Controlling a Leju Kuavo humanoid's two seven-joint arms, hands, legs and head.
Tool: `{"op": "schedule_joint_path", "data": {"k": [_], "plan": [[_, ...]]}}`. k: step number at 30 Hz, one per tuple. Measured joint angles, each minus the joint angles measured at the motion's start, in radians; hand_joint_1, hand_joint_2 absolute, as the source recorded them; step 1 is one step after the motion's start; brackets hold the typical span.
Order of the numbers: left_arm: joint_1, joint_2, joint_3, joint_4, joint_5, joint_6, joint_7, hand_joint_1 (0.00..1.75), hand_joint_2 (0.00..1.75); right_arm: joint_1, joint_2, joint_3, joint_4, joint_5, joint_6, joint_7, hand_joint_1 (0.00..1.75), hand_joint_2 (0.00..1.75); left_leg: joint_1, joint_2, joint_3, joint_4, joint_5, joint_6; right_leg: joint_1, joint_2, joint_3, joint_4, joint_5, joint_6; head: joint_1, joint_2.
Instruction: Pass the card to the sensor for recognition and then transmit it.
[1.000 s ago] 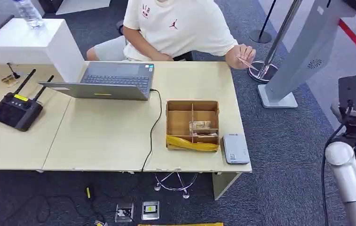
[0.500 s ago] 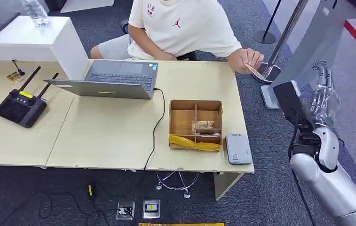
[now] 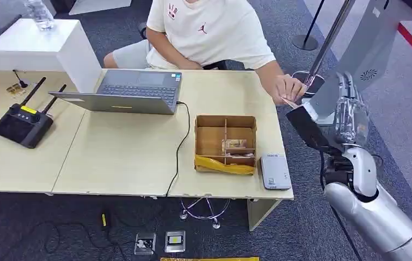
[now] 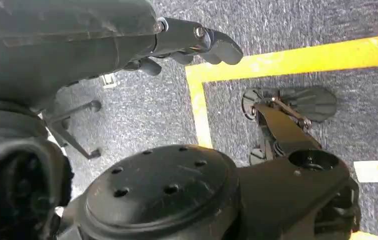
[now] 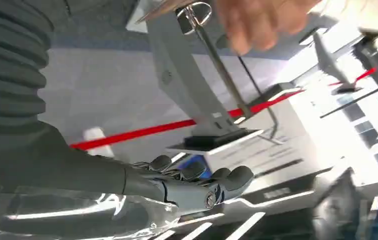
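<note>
Card [image 3: 289, 101] is offered by a person's hand [image 3: 286, 88] at the surface's far right; the empty, loosely open right hand [image 3: 349, 109] could fumble it if closed early.

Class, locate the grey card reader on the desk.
In the head view, the card reader lies at the desk's front right corner, just right of the cardboard box.

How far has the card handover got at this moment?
Nothing looks completed yet. In hand: the right hand is raised, open and empty, beside the person's hand, which holds out the card past the table corner. Left: taking the card, presenting it to the grey sensor on the table, then passing it on.
</note>
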Motion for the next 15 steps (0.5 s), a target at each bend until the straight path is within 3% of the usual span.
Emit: {"op": "schedule_joint_path", "data": {"k": [6,15], "plan": [[-0.005,0.0,-0.003,-0.001,-0.001,0.0,0.0,0.0,0.0,-0.1,0.023,0.127,0.01,0.064,0.128,-0.051,0.0,1.75,0.0,0.0,-0.002,0.0,0.0,-0.001,0.0,0.0,-0.001,0.0,0.001,-0.001,0.0,0.0],[-0.012,0.0,-0.003,0.001,0.011,0.0,0.0,0.0,0.0,-0.173,0.096,0.252,0.086,0.065,0.123,-0.083,0.0,1.75,0.002,-0.002,-0.003,0.0,0.001,-0.001,0.002,-0.001,-0.002,0.0,0.0,-0.001,0.0,0.0]]}}
